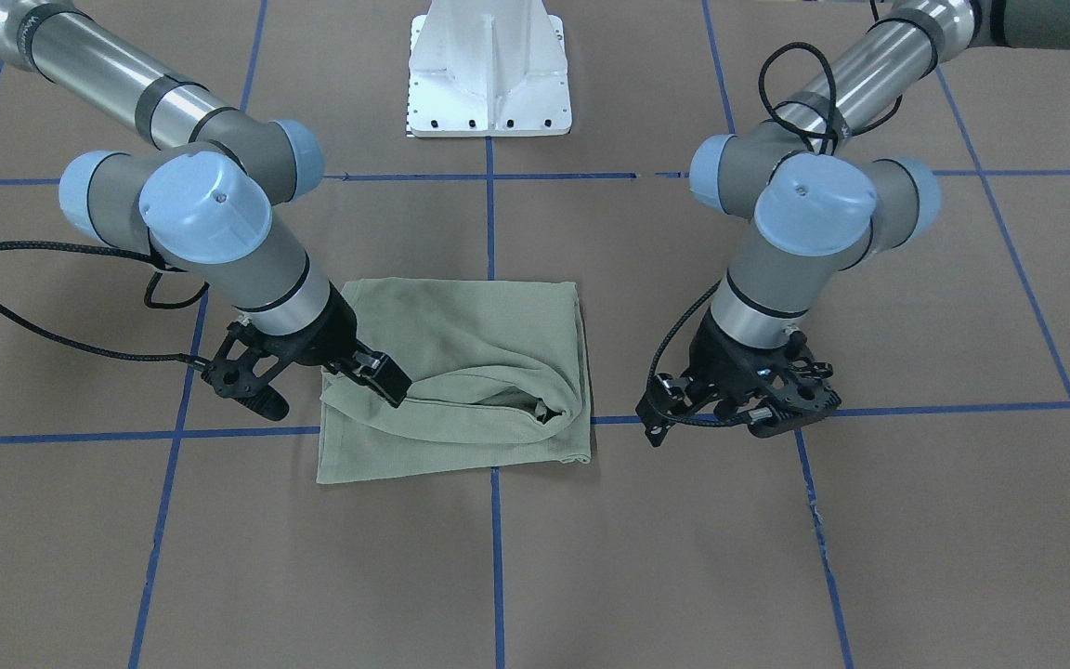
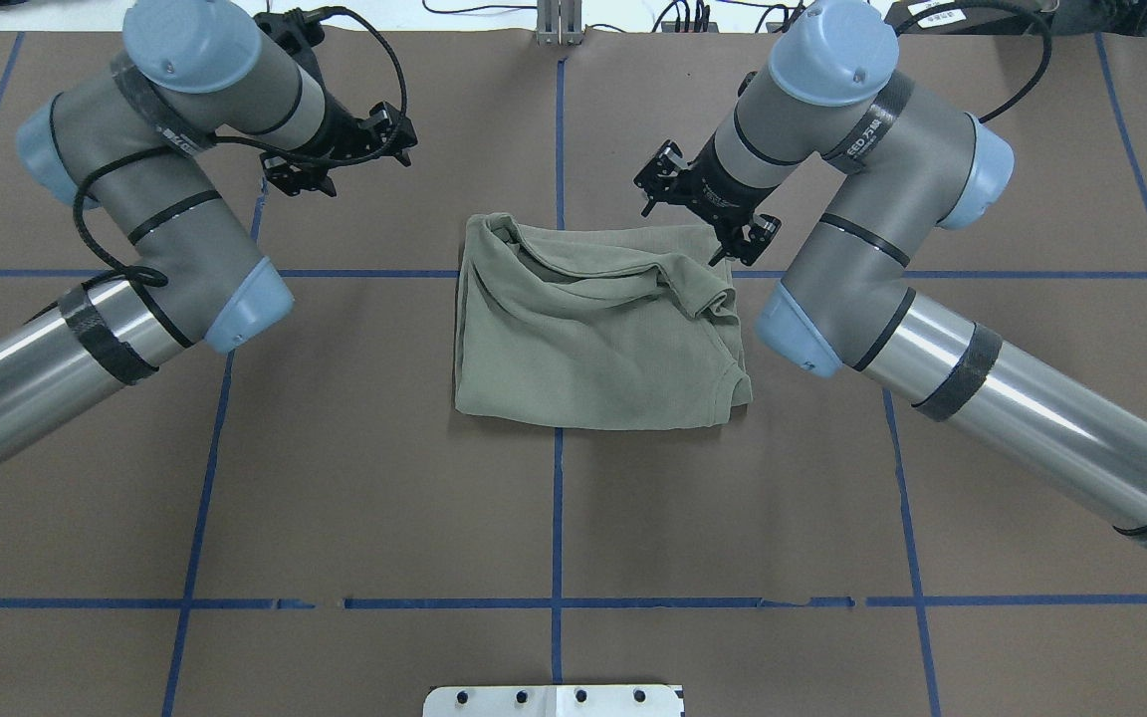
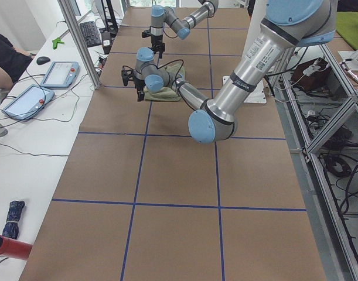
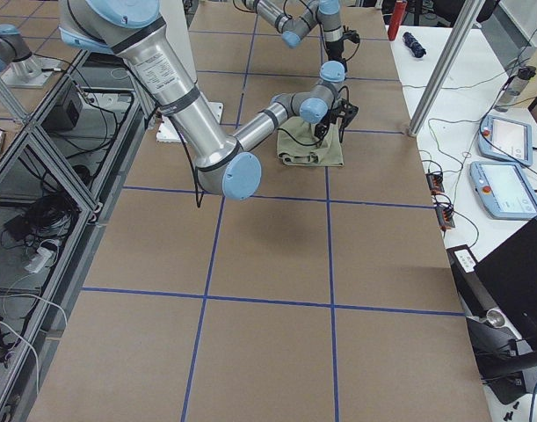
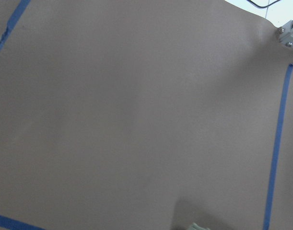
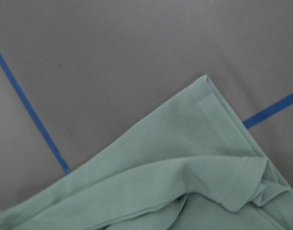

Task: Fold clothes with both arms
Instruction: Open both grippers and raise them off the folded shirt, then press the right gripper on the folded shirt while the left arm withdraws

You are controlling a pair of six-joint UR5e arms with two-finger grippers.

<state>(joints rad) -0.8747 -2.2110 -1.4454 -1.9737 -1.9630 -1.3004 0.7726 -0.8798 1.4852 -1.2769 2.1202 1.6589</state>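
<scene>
The sage-green shirt (image 1: 470,372) lies folded in a rough rectangle on the brown table, with a rumpled, raised fold along its far edge (image 2: 583,264). My right gripper (image 1: 321,386) is open above the shirt's far right corner; it also shows in the overhead view (image 2: 703,214). The right wrist view shows that shirt corner (image 6: 184,182). My left gripper (image 1: 739,413) is open and empty, low over bare table well to the shirt's left (image 2: 340,154).
The white pedestal base (image 1: 489,74) stands at the robot's side of the table. Blue tape lines (image 2: 559,518) grid the brown surface. A side bench with tablets (image 3: 58,73) and a metal post (image 3: 79,41) runs along the far edge.
</scene>
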